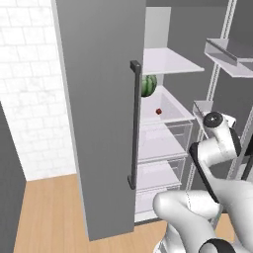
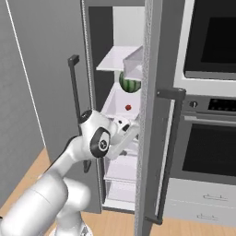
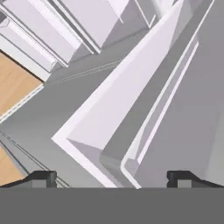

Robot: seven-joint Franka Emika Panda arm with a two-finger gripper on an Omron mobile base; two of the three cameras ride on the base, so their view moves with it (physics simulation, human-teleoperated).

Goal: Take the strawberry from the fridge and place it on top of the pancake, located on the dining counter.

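The fridge (image 1: pixel 99 108) stands with both grey doors open, showing white shelves and clear drawers. The strawberry (image 1: pixel 158 111), a tiny dark-red berry, lies on a white middle shelf (image 2: pixel 128 107), in front of and below a striped green watermelon (image 1: pixel 149 85). My arm reaches into the opening between the doors, and its hand is below and in front of the strawberry's shelf. In the hand view my gripper (image 3: pixel 113 177) is open with nothing between its widely spread fingertips (image 3: pixel 41 177), facing a white shelf edge at close range. The pancake and the dining counter are out of view.
The left door (image 1: pixel 94 148) with its dark bar handle (image 1: pixel 135 123) stands left of the arm. The right door edge (image 2: pixel 150 120) stands close on the right, with door bins (image 1: pixel 230 54). A black-windowed wall oven (image 2: pixel 209 41) is beyond it. Wood floor (image 1: pixel 49 212) lies below.
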